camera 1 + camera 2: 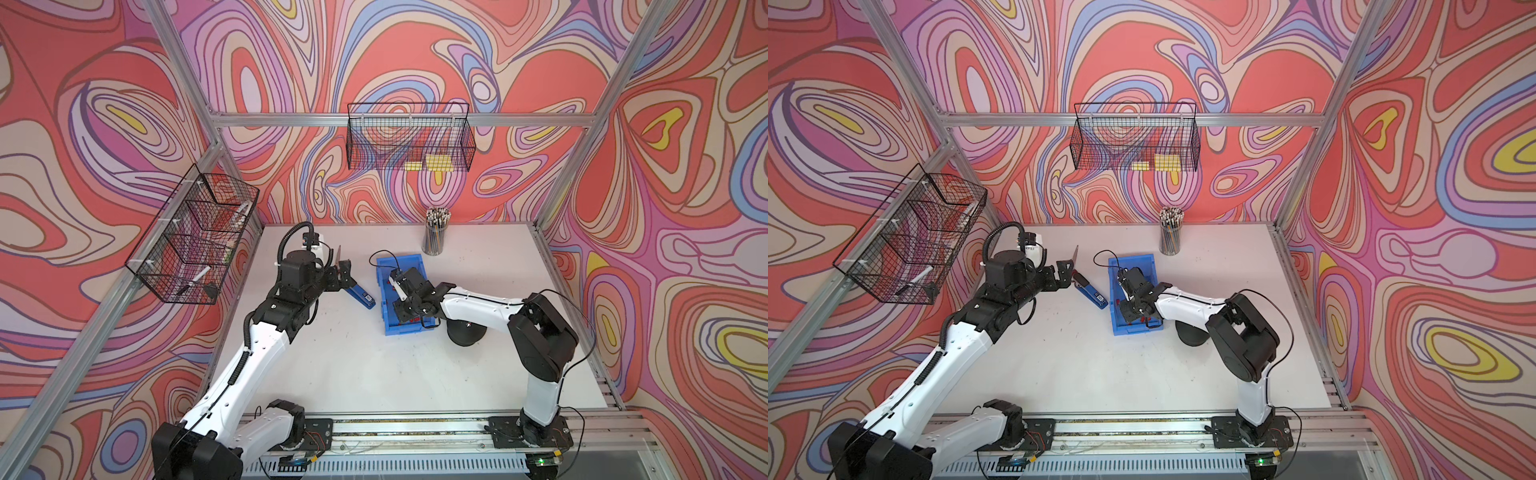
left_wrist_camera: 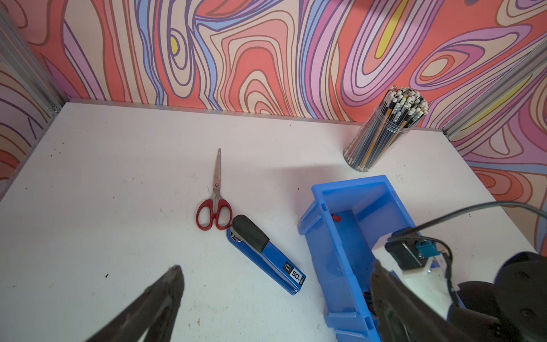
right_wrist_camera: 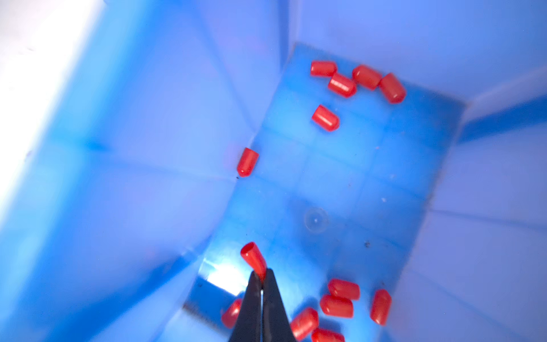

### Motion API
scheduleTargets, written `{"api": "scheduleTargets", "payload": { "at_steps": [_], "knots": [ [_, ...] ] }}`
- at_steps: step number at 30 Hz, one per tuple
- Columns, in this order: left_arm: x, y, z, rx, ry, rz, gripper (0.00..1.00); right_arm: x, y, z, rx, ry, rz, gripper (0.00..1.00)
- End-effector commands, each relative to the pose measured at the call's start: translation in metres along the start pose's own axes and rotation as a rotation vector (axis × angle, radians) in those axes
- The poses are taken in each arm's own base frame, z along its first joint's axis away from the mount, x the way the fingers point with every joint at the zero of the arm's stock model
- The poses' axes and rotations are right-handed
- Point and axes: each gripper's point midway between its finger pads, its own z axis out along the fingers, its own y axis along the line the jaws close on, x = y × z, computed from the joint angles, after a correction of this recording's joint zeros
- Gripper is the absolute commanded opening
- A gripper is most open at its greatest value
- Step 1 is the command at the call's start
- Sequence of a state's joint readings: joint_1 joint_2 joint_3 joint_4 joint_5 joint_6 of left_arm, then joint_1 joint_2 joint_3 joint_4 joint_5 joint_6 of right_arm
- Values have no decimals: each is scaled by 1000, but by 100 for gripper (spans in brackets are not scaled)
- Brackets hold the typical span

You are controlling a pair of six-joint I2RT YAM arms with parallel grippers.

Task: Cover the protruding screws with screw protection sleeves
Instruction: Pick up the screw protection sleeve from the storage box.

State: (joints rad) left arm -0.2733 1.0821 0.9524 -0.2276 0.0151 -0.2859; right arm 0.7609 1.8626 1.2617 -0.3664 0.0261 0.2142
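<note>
- Screw protection sleeve (image 3: 253,259): one red cap pinched by its end between the closed tips of the right end effector (image 3: 262,277), inside the blue bin (image 3: 118,177).
- Left end effector (image 2: 275,266): spread wide, empty.
- Step, as judged: pick-up. The next move calls for lifting clear and handing over to the left end effector; studs hidden.

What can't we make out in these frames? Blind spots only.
Protruding screws: both top views, right arm covers the black base's top; no stud shows.
Loose sleeves: top views, mostly under that arm in the blue bin, too small to count.
Held sleeve: right wrist view, lower end hidden between tips of the shut right tool.
Bin's near end: left wrist view, cut by the frame edge.
</note>
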Motion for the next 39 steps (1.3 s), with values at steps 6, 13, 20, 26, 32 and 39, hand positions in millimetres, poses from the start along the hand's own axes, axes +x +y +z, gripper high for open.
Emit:
{"api": "scheduleTargets", "payload": {
  "at_steps": [6,13,20,26,32,39],
  "knots": [
    [-18,-16,-6,83,-33,4,96,-16,8,-44,-56,-108,-31,0],
    [-15,-69,-22,384,35,116,91,-25,26,-93,-166,-219,-101,0],
    [10,-138,-62,859,175,162,89,-40,56,-175,-349,-399,-201,0],
    [37,-165,-81,996,293,225,84,-51,68,-224,-424,-486,-238,0],
    [45,-177,-91,1053,316,252,72,-55,75,-237,-464,-503,-253,0],
    [44,-179,-92,1067,316,251,43,-55,81,-241,-499,-505,-253,0]
  ]
}}
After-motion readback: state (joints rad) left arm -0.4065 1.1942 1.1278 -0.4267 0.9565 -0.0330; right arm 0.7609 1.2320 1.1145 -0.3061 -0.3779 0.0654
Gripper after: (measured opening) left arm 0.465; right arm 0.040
